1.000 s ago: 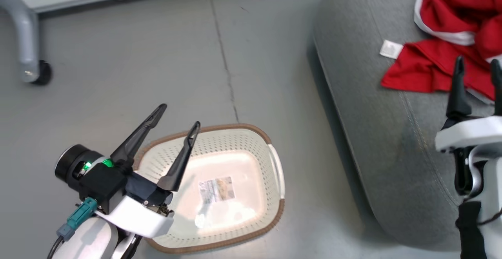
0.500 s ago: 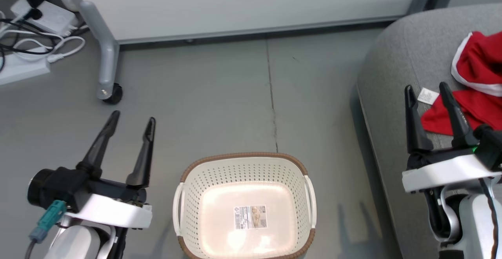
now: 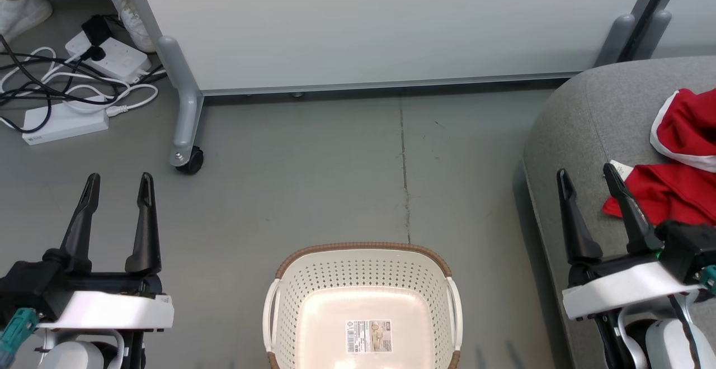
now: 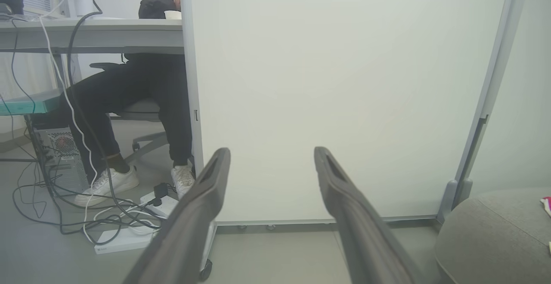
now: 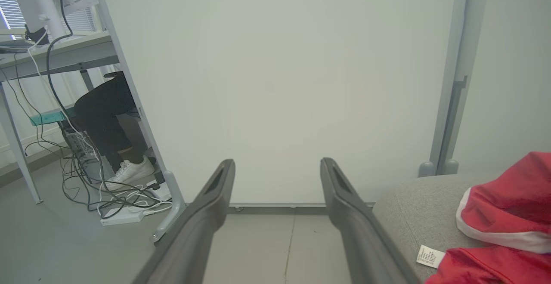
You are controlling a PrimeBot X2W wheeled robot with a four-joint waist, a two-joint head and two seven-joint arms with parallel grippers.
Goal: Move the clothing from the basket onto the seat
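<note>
The head has turned back to face the empty basket [image 3: 363,271] on the floor, both pairs of jaws now stand apart holding nothing, and the red clothing [image 3: 671,193] lies on the seat [image 3: 587,112] near its basket-side edge, so the task seems finished.

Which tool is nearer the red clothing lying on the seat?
Right. The right tool, open, is at the edge of the seat, just beside the clothing; the left tool, open, is over the floor to the left of the basket.
</note>
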